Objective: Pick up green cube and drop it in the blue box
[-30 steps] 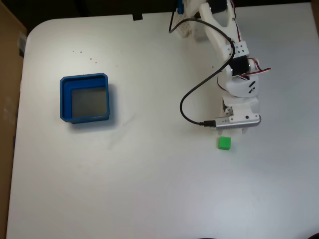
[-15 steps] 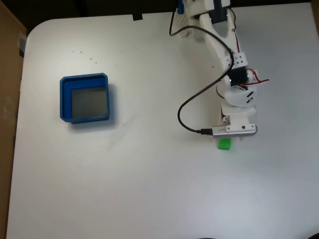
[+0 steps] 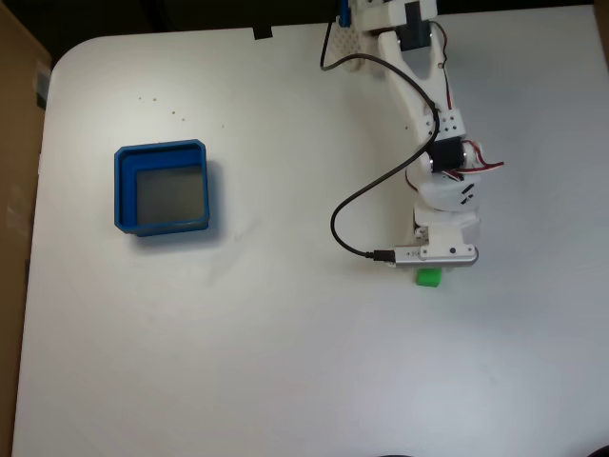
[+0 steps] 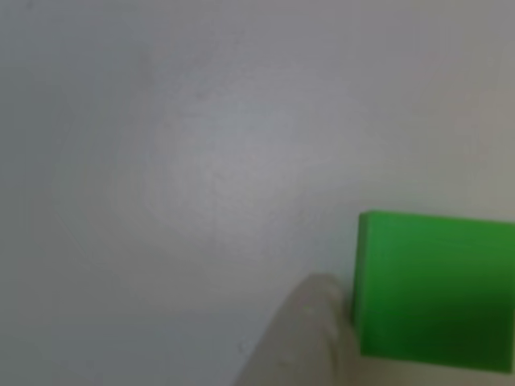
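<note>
The green cube (image 3: 428,278) lies on the white table, right of centre in the fixed view. My gripper (image 3: 435,268) hangs straight over it; the wrist block covers the fingers and the cube's upper edge. In the other view the green cube (image 4: 434,289) fills the lower right, and one pale fingertip (image 4: 310,338) stands right at its left face. No second finger shows, so the jaws look open around the cube. The blue box (image 3: 122,190), with its grey floor bare, sits far to the left.
A black cable (image 3: 347,214) loops off the wrist to the left of the arm. The arm's base (image 3: 381,24) is at the table's top edge. A brown cardboard panel (image 3: 14,190) borders the table's left side.
The arm has reached farther toward the fixed view's bottom and slightly left, bringing the wrist down over the cube. The cube and the blue box have stayed put.
</note>
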